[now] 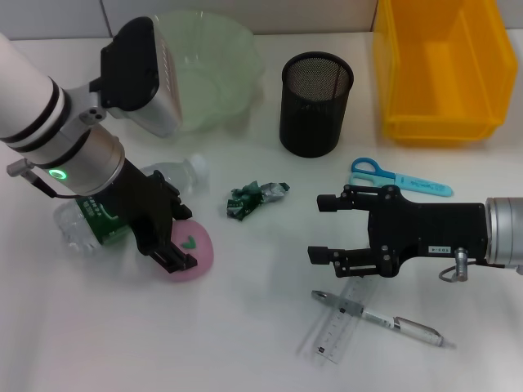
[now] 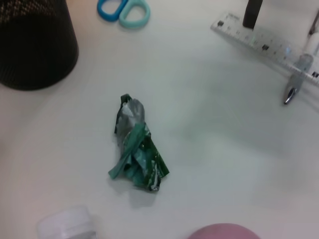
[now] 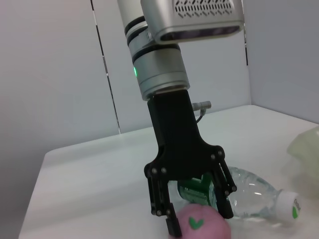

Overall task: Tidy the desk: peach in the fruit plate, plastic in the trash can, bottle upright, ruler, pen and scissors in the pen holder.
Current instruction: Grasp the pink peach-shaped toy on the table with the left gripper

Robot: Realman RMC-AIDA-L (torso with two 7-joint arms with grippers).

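Bottle [image 1: 122, 204] lying flat, cap toward fruit plate [image 1: 214, 77].

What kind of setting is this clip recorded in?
Probably a lab-staged office desk: a plain white table set with stationery, namely a mesh pen holder, scissors, ruler and pen, plus a yellow bin.

Peach [image 1: 189, 245] pink, green heart mark. Plastic [image 1: 255, 198] green-silver. Scissors [image 1: 398, 177] blue. Pen holder [image 1: 315, 104] black mesh. Bin [image 1: 441, 69] yellow. Worktop [image 1: 163, 343] white.

peach [image 1: 190, 247]: green heart mark | ruler [image 1: 337, 320]: scale (digits unreadable) | no legible text
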